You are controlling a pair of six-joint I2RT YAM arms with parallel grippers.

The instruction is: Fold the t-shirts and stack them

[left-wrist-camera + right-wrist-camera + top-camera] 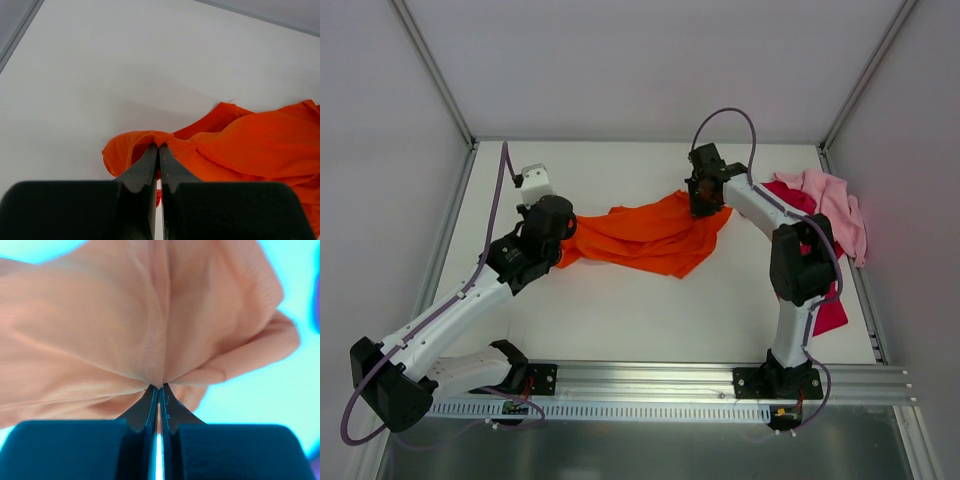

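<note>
Top external view: on white table, soft bright orange cloth t-shirt stretched crosswise, long axis left to right. Left gripper clamped shut on its left end, right gripper pinching its right end; each arm nearest own end.

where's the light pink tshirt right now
Top view: the crumpled light pink cloth t-shirt lies in the table's far right corner, overlapping the magenta-red cloth t-shirt.

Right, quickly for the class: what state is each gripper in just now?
Left gripper: closed, pinching the orange t-shirt at its left end.
Right gripper: closed, pinching the same shirt at its right end.
</note>
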